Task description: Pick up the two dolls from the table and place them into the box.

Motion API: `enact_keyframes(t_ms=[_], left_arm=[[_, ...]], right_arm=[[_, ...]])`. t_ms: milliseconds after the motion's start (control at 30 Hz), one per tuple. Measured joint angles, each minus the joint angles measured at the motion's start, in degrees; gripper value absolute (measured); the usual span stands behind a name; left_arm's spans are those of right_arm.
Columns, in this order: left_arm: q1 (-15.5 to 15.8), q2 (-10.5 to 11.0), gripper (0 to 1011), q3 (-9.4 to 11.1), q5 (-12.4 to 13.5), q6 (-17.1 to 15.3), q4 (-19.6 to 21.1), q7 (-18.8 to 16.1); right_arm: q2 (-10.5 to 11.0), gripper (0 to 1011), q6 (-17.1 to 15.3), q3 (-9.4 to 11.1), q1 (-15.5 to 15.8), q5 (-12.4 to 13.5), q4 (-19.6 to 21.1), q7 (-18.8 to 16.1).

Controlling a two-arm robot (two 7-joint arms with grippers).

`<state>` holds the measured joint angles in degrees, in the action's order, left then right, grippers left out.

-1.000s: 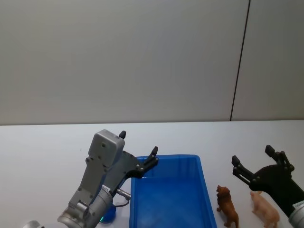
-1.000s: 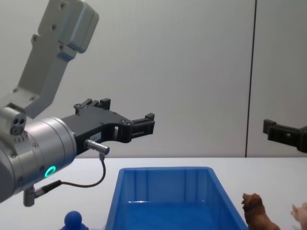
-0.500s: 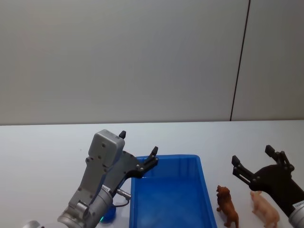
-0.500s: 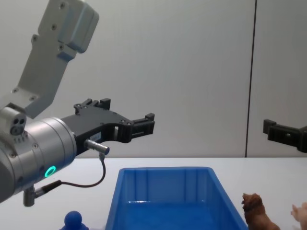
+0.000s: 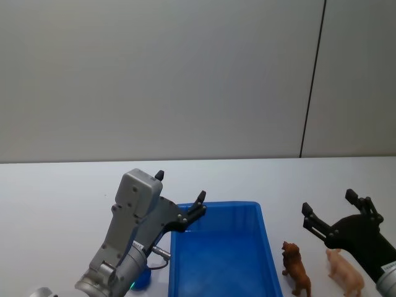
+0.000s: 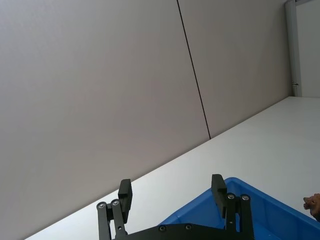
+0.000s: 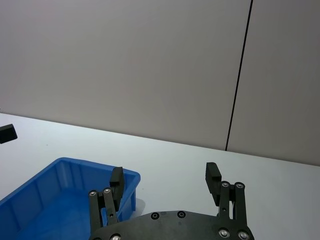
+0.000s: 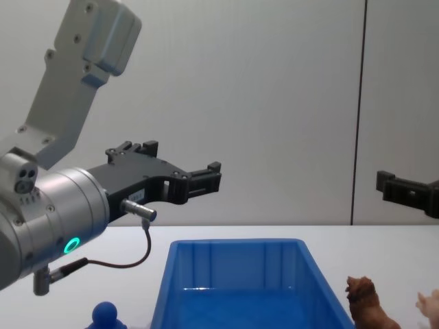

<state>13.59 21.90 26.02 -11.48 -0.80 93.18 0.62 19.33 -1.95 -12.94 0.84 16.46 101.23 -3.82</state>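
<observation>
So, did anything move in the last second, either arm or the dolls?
Nothing visibly changed. The left gripper stays open over the far left corner of the box, and the right gripper stays open above the two dolls. The brown doll and the pink doll still stand on the table, to the right of the box.

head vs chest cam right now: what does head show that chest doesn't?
Head view: the pink pig doll whole, standing on the table beside the brown doll, with the right gripper open, both fingers spread, near them.
Chest view: the small blue figure with its round head, left of the box; the green ring light on the left arm; the left gripper held higher than the box rim.
Both: the blue box with nothing visible inside, the brown doll right of it, the left gripper open.
</observation>
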Motion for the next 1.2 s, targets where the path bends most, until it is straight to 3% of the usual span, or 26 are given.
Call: enact_keyframes(t_ms=[400, 1200], left_arm=[[0.0, 0.0, 1001, 0.0, 0.0, 0.0, 0.0, 0.0], [0.0, 0.0, 1001, 0.0, 0.0, 0.0, 0.0, 0.0]], right_arm=[[0.1, 1001, -1.8, 0.3, 0.5, 0.3, 0.5, 1.2], [1.6, 1001, -13.5, 2.2, 0.8, 1.9, -1.1, 3.3]])
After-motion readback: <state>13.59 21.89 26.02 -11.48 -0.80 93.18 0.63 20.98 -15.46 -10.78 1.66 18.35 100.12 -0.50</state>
